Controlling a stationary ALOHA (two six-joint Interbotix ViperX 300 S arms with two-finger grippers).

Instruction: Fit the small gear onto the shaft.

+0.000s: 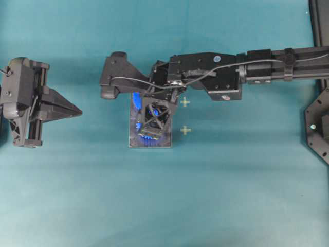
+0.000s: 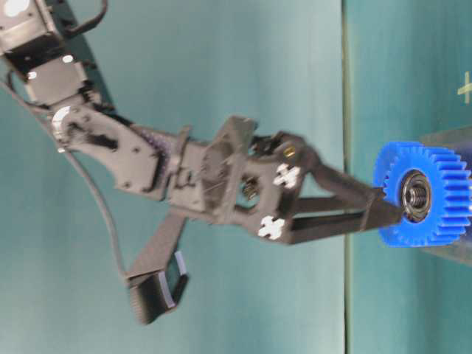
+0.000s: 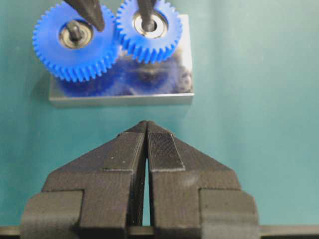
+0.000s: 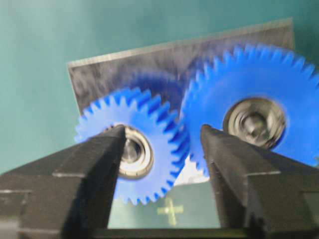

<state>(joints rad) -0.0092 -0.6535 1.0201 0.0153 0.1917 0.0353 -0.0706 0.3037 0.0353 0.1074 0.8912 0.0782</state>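
Larger gear [image 4: 251, 99] crowds the small gear [image 4: 132, 144]; elsewhere open cloth [image 1: 231, 195].

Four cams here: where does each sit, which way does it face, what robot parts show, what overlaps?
Overhead: looks straight down at the plate; left gripper and right arm.
Table-level: low, side-on, image rotated; right gripper at a blue gear.
Left wrist: behind shut fingers, facing small gear and large gear.
Right wrist: behind open fingers over both gears.
Shared: both wrist views show both gears on the plate.
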